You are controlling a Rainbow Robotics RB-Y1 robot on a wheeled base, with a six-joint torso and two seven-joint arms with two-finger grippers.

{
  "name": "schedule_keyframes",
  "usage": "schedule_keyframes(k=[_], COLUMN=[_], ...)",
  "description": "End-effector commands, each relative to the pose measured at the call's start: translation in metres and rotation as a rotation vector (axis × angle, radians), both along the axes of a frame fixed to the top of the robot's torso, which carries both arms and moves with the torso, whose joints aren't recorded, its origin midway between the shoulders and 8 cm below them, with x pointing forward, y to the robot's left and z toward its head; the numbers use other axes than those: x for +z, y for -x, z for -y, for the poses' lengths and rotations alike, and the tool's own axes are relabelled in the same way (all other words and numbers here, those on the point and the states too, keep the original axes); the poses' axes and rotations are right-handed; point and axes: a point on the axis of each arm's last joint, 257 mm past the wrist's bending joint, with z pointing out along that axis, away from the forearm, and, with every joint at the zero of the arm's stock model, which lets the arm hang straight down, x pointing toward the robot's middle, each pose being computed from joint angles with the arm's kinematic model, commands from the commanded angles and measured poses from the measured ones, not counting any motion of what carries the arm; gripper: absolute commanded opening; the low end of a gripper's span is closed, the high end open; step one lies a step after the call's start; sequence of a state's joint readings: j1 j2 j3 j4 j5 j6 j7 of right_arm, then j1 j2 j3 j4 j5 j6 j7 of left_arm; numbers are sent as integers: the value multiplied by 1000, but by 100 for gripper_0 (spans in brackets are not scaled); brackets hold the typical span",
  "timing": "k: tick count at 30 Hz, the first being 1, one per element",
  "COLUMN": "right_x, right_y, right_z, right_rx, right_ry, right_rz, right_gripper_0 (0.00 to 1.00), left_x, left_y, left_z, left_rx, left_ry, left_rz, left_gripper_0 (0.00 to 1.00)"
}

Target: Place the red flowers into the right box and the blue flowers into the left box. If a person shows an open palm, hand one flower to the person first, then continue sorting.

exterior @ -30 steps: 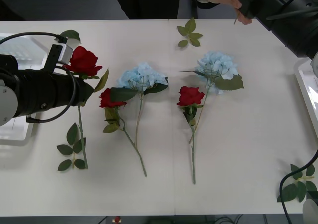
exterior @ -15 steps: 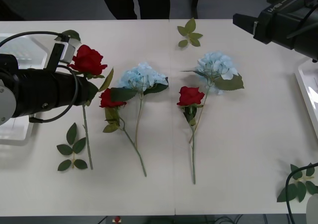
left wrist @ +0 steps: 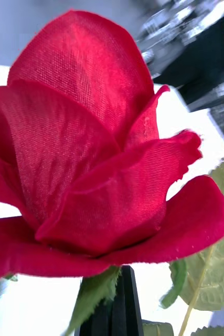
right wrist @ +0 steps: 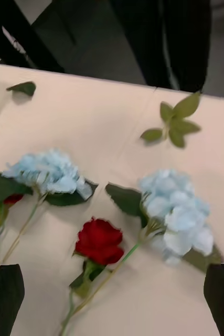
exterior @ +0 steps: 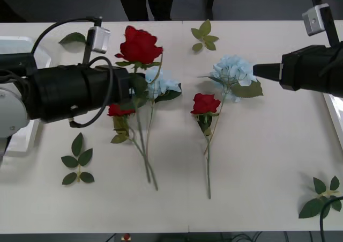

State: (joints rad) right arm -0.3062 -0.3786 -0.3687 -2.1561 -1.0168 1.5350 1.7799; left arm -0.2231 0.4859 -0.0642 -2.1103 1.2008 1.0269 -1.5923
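My left gripper point(exterior: 134, 85) is shut on the stem of a red rose point(exterior: 139, 43) and holds it upright above the table's middle left; close up, the bloom point(left wrist: 91, 147) stands over the closed black fingers point(left wrist: 123, 302). Behind it lie a blue hydrangea point(exterior: 166, 82) and another red rose point(exterior: 119, 111), both partly hidden. A third rose point(exterior: 205, 103) and a second hydrangea point(exterior: 233, 70) lie at centre. My right gripper point(exterior: 258, 70) hovers open just right of that hydrangea point(right wrist: 177, 210), with its fingers point(right wrist: 4, 289) wide apart. The left box point(exterior: 21, 140) and right box point(exterior: 335, 110) show at the table's edges.
Loose green leaf sprigs lie at the back centre point(exterior: 203, 36), the back left point(exterior: 72, 38), the front left point(exterior: 76, 161) and the front right corner point(exterior: 321, 199). The front centre of the white table point(exterior: 257, 167) is bare.
My left gripper has carried the rose up and to the right, over the left hydrangea. My right arm has swung down from the back edge to beside the right hydrangea; a person's hand there has gone.
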Motion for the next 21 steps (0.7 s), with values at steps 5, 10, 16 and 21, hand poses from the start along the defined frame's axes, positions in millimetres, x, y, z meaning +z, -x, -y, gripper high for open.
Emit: schedule_keyframes(k=[5, 10, 16, 21], right_x=[-11, -24, -28, -25], right_y=[49, 85, 116, 128], right_z=[-7, -15, -33, -49], right_rx=[112, 231, 358, 431], right_ry=[-51, -49, -86, -126], right_rz=[-131, -206, -244, -234], right_gripper_0=[100, 100, 100, 100], left_x=[62, 81, 95, 109], left_y=[20, 18, 16, 12], left_z=[79, 104, 113, 119], left_rx=[-132, -133, -127, -107], left_ry=[128, 151, 174, 211], left_rz=[168, 217, 244, 266], left_gripper_0=[0, 0, 0, 0])
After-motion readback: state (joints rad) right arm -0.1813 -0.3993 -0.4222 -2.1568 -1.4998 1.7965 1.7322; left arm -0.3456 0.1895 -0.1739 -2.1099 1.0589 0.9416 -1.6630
